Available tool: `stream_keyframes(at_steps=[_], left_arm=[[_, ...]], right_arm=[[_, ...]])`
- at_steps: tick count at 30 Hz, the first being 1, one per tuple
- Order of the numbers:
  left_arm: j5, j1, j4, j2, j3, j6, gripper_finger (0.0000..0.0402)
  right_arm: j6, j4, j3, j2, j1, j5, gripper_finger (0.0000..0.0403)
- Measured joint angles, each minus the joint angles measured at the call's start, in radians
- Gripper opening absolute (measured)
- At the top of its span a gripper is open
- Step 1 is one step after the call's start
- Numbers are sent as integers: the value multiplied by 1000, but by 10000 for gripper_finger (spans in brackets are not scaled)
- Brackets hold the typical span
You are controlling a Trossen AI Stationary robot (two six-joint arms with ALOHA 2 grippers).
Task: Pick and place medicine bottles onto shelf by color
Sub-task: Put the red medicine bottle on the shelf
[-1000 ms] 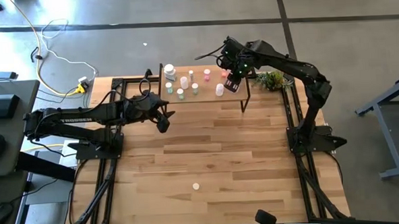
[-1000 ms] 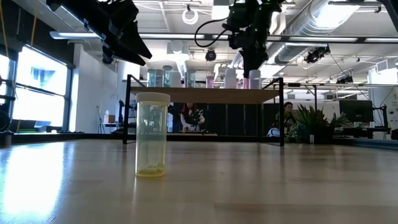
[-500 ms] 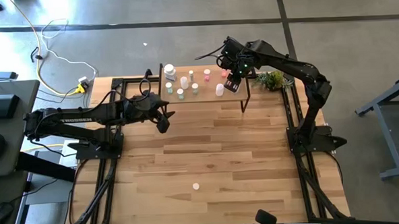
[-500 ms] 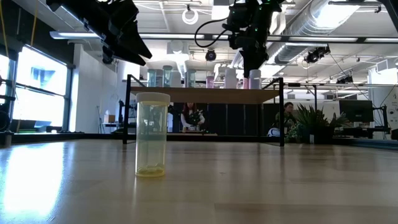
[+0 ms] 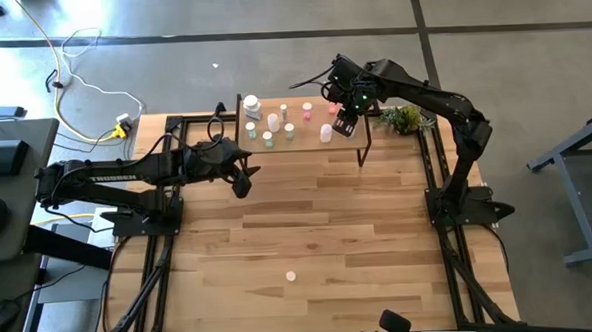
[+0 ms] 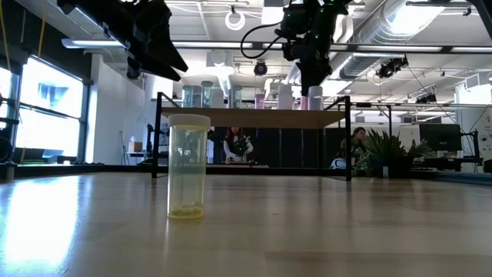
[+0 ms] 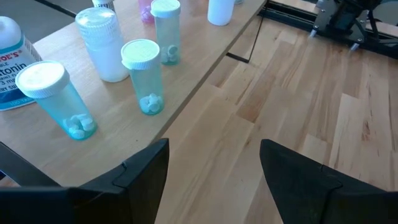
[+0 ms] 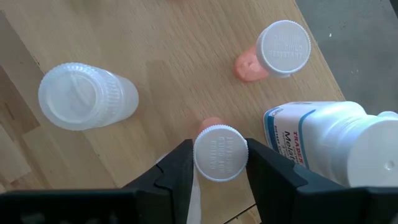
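Note:
The shelf (image 5: 305,146) stands at the table's far side and carries several medicine bottles. My right gripper (image 8: 221,163) points down over the shelf's right part, its fingers on a pink bottle with a white cap (image 8: 221,152). A second pink bottle (image 8: 273,53) and a white jar (image 8: 84,96) stand close by on the board. My left gripper (image 7: 214,177) hovers open above the table, in front of the shelf's left part, facing green bottles (image 7: 144,74) and a white bottle (image 7: 102,43). A yellow bottle (image 6: 188,165) stands upright alone on the near table. My right gripper has the pink bottle's white cap (image 8: 200,155) between its two fingers, one on each side of the rim, with no gap showing. The fingers come from above, pointing down. The bottle is upright, and in the low view its pink body (image 6: 304,101) reaches the shelf board.
A large white labelled bottle (image 8: 329,143) stands right beside my right gripper's finger. A green plant sprig (image 5: 404,118) lies off the shelf's right end. Bare tabletop (image 5: 319,225) spreads between the shelf and the yellow bottle (image 5: 291,276).

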Motion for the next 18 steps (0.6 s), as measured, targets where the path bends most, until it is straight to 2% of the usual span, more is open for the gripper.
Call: stream_keyframes(at_steps=[18], left_arm=[[-1,0,0,0,0,0,241]], right_arm=[[0,7,0,0,0,31,157]])
